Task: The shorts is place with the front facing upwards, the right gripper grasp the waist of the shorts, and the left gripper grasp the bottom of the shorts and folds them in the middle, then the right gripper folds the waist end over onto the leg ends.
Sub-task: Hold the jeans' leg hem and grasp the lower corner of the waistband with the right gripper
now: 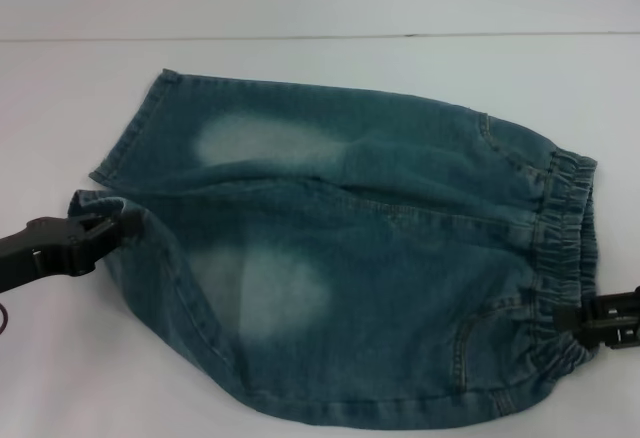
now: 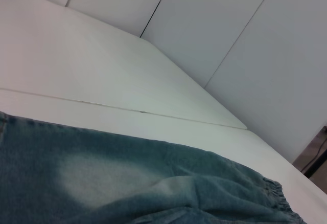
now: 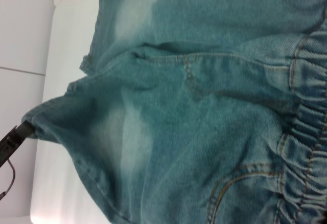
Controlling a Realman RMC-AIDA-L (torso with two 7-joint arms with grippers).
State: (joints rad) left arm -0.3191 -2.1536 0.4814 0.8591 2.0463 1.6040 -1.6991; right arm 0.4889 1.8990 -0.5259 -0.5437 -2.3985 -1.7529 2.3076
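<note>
**Grippers set at both ends of the shorts — first fold about to start**

Left gripper (image 1: 112,230) sits at the left edge of the head view, its black fingers closed on the hem of the nearer leg; the right wrist view shows the same pinch at its left edge, with the cloth pulled into a small peak there. Right gripper (image 1: 575,323) comes in at the lower right of the head view, its tip on the waist (image 1: 568,248) near that band's lower end. Whether its fingers are together on the elastic cannot be told — cloth hides the tips.

Shorts (image 1: 380,258) lie spread across the middle of the white table (image 1: 300,58), front up, waist toward the right of the frame and the two legs toward the left. The upper leg lies flat with its hem (image 1: 130,138) at the upper left; the lower leg is drawn toward the left gripper, so its hem (image 1: 100,200) is bunched. Pale faded patches show on both thighs.

By my reading, the grasping step is near its end and the lengthwise fold has not begun: both legs lie side by side, nothing doubled over. The next move calls for both grippers to lift their lower-edge holds together and carry them up the frame, laying the near leg over the far one. Level, matched travel matters, or the cloth will skew. A firm hold on the waist should be confirmed first.
</note>
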